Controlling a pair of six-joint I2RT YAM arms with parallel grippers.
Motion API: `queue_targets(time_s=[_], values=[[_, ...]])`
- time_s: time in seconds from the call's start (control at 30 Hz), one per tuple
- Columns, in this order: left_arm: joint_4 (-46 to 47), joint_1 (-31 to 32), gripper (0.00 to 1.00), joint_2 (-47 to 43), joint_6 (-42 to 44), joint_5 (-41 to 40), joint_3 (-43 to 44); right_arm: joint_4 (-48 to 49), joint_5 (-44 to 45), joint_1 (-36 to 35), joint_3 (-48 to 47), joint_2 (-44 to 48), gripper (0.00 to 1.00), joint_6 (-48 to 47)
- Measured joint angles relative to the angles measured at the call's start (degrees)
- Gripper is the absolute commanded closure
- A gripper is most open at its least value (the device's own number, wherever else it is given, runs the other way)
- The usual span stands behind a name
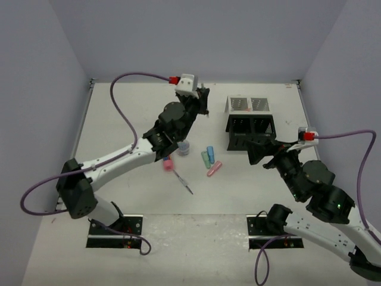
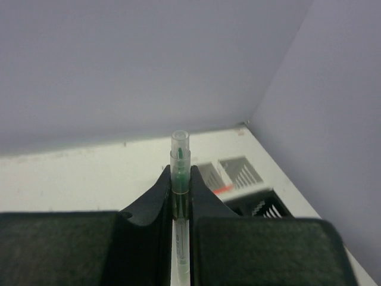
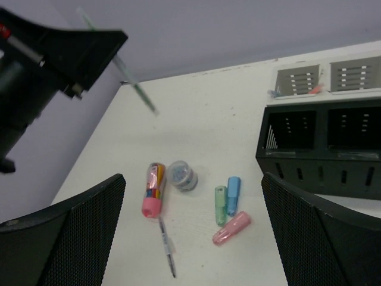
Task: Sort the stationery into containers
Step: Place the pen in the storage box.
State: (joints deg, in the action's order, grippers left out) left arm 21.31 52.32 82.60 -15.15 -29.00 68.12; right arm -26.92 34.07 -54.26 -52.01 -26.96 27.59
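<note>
Two pincers are shown, and only one is loaded: the left pincer [image 2: 180, 179] is clamped shut on a thin clear pen [image 2: 180, 156] with a green core, which is pinched between the fingertips and juts out past them. From the right wrist view the same pen is seen tilted, sticking out on both sides of the grip, with the pincer raised above the far part of the counter [image 1: 119, 119] and to the left of the white mesh box [image 1: 247, 105]. The right pincer [image 1: 259, 154] is spread wide with nothing between its fingers [image 3: 77, 232]; it is placed just in front of the black mesh box [image 1: 252, 132], which stands directly before the white one, the two touching or nearly so. Something small and orange is seen inside the white box. Between the two arms, loose items are left lying on the counter: a round grey-blue pot [image 3: 183, 176], a pink-capped marker [image 3: 155, 189] just beside it, a green marker [image 3: 221, 204] and a blue marker [image 3: 233, 195] side by side, a pink marker [image 3: 231, 229] near their lower ends, and a thin grey pen [image 3: 166, 247] nearest the arm bases — all outside the boxes.
</note>
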Motion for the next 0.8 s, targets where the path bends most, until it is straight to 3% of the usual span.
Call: queue_targets(time_s=[0.23,0.53,0.8], values=[[12.7,-4.0,1.0,22.9,5.4,7.7,17.8,-4.6,0.8,0.0,0.0,7.0,0.01,0.9],[26.2,-4.3,1.0,45.4,7.6,13.2,30.4,-5.9,-2.0,0.0,0.3,12.4,0.01,2.3],[27.5,-4.6,1.0,57.2,8.5,13.8,44.2,-8.0,-5.2,0.0,0.8,14.3,0.01,2.4]])
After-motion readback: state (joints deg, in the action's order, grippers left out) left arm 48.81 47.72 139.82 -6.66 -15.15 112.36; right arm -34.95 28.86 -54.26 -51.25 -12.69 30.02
